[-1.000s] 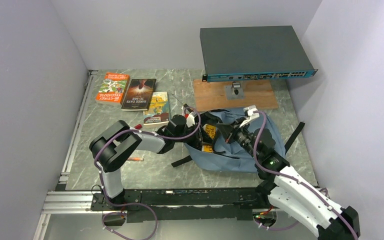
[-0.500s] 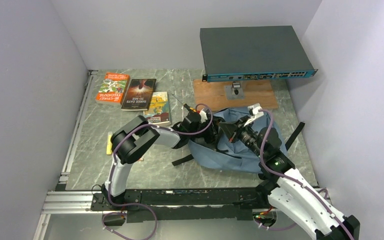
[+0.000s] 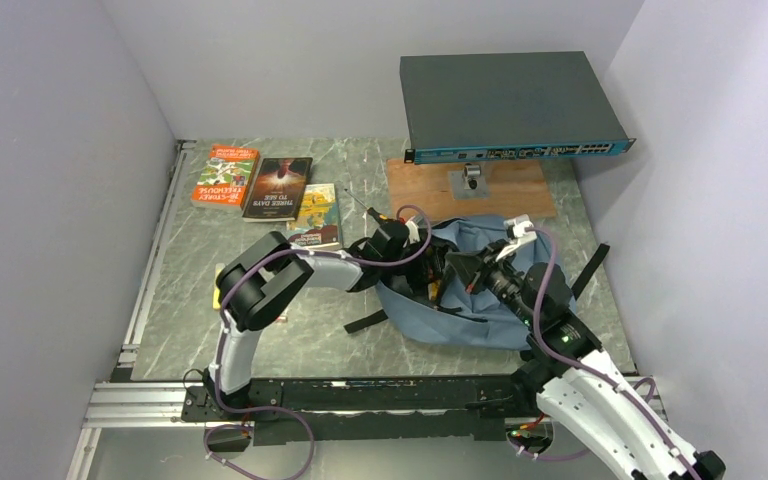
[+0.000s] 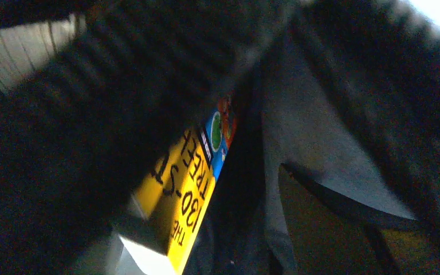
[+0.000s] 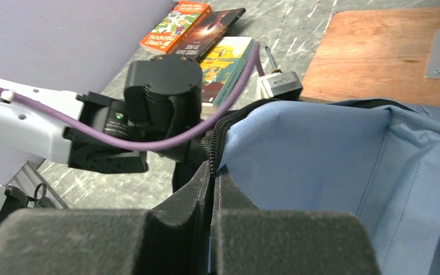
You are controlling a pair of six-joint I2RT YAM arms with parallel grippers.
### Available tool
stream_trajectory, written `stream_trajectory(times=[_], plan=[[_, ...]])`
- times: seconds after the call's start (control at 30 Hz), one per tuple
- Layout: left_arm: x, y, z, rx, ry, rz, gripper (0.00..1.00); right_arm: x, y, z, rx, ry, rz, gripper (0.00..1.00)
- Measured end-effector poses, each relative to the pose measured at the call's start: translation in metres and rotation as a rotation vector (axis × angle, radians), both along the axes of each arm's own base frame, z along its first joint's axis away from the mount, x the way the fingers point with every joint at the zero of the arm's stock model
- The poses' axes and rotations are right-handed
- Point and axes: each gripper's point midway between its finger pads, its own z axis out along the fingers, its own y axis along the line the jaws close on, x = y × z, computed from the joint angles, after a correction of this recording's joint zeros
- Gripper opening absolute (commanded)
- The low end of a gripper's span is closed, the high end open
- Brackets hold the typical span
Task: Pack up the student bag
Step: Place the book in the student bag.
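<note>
The student bag [image 3: 480, 305] lies on the table at centre right, blue-grey with black straps and its mouth facing left. My right gripper [image 5: 212, 172] is shut on the bag's black zipper edge [image 5: 213, 143] and holds the mouth up. The left arm's wrist [image 3: 392, 243] sits at the mouth, and its gripper is buried inside the bag. In the left wrist view it is dark. A yellow book [image 4: 192, 183] lies inside against the grey lining [image 4: 315, 132]. The left fingers do not show clearly, so I cannot tell whether they still touch the book.
Three books lie at the back left: an orange one [image 3: 225, 176], a dark one [image 3: 278, 188] and a yellow-green one [image 3: 316, 217]. A grey switch box [image 3: 508, 105] stands over a wooden board [image 3: 470, 188] behind the bag. A small yellow item [image 3: 217, 297] lies by the left arm.
The left arm has pushed rightwards into the bag's mouth with the yellow book, which has gone inside. The right gripper has drawn the zipper edge slightly right and kept its hold.
</note>
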Motion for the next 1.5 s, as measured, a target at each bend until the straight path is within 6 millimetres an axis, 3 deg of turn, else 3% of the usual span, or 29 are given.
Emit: stream_trajectory(times=[0.27, 0.43, 0.53, 0.7, 0.8, 0.93, 1.03, 1.2, 1.33, 1.5], plan=[[-0.008, 0.011, 0.013, 0.049, -0.072, -0.048, 1.00, -0.015, -0.024, -0.001, -0.009, -0.001, -0.072, 0.00], [-0.014, 0.023, 0.015, 0.064, -0.129, -0.071, 1.00, -0.015, -0.028, -0.010, -0.013, 0.020, -0.096, 0.00], [-0.014, 0.035, 0.016, 0.085, -0.157, -0.073, 0.90, -0.013, -0.028, -0.015, -0.018, 0.034, -0.101, 0.00], [-0.008, 0.050, 0.029, 0.094, -0.213, -0.062, 0.55, -0.009, -0.025, -0.024, -0.041, 0.067, -0.101, 0.00], [-0.002, 0.051, 0.033, 0.082, -0.228, -0.053, 0.51, -0.009, -0.025, -0.025, -0.042, 0.070, -0.101, 0.00], [0.001, 0.049, 0.021, 0.100, -0.215, -0.052, 0.57, -0.009, -0.025, -0.025, -0.041, 0.070, -0.102, 0.00], [0.006, 0.045, 0.007, 0.126, -0.200, -0.048, 0.72, -0.009, -0.025, -0.025, -0.037, 0.072, -0.102, 0.00], [0.009, 0.047, -0.007, 0.197, -0.190, -0.018, 0.68, -0.009, -0.025, -0.025, -0.034, 0.073, -0.101, 0.00], [0.011, 0.043, -0.008, 0.211, -0.184, -0.005, 0.74, -0.008, -0.024, -0.025, -0.029, 0.069, -0.100, 0.00], [0.017, 0.021, -0.016, 0.176, -0.144, -0.031, 0.78, -0.008, -0.021, -0.028, -0.026, 0.079, -0.089, 0.00]])
